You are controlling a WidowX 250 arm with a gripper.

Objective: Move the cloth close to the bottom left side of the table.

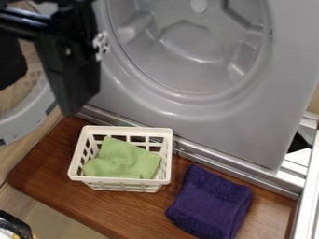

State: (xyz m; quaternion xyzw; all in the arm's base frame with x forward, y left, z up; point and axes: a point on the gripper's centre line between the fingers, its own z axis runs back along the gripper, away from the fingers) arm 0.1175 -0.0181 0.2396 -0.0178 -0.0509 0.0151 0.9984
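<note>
A: Two cloths in our view. Which do we log 1st?
B: Green cloth [122,160]. We have it inside the white basket [76,175], rumpled, soft folds, one corner peaked twd the back wall.
A: And the other?
B: Purple cloth [211,203], dk, thick nubby pile, folded to a rough rectangle, layers showing along its R edge. We see it flat on the brown wood counter [115,207], lower R of view, set askew, R of the basket & apart from it.
A: Gripper [70,70]?
B: Blk, upper L of view, hanging in front of the grey appliance [211,126]. Low end shows just up-L of the basket.
A: Jaws: how wide?
B: We can't tell from this angle. Same for whether they hold anything. Both cloths lie well below & R of what we see of it.
</note>
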